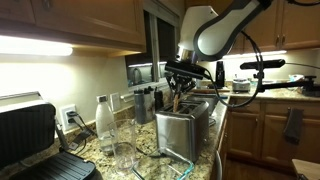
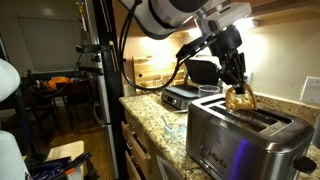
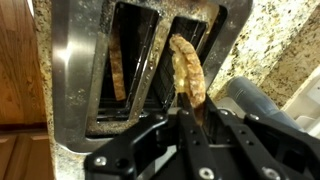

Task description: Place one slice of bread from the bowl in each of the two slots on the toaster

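A silver two-slot toaster (image 1: 185, 128) stands on the granite counter; it also shows in an exterior view (image 2: 240, 140) and in the wrist view (image 3: 80, 70). My gripper (image 3: 190, 115) is shut on a browned slice of bread (image 3: 187, 68) and holds it upright just above the toaster's right-hand slot (image 3: 165, 70). The held slice shows in both exterior views (image 1: 177, 100) (image 2: 240, 99). Another slice (image 3: 118, 65) stands inside the left-hand slot. The bowl is in view.
A clear plastic bottle (image 1: 104, 125) and a glass (image 1: 124, 145) stand beside the toaster. A black panini grill (image 1: 35, 140) sits at the counter's end; it also shows in an exterior view (image 2: 185, 92). Cabinets hang overhead.
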Robot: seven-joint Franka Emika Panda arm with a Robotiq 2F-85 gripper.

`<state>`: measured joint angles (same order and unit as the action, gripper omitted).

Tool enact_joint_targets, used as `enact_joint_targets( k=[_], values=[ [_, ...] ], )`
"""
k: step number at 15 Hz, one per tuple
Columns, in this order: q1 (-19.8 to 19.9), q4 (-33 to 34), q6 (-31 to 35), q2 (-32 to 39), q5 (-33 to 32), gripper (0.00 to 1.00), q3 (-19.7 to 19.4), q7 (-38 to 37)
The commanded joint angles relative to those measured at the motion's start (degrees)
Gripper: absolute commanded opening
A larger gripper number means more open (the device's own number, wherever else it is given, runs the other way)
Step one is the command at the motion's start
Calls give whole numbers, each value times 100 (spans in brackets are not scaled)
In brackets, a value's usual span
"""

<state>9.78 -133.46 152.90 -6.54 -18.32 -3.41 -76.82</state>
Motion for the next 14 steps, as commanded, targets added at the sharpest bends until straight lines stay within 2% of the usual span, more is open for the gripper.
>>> enact_joint_targets(
  k=[1, 4, 5, 6, 14],
  values=[
    [34, -257, 283, -37, 88, 7, -1, -179],
    [34, -288, 299, -25, 69, 7, -7, -249],
    [32, -291, 313, -30, 71, 32, -10, -267],
    [33, -293, 325, -29, 58, 41, -12, -282],
    [41, -309, 276, -77, -1, 93, -7, -337]
  ],
)
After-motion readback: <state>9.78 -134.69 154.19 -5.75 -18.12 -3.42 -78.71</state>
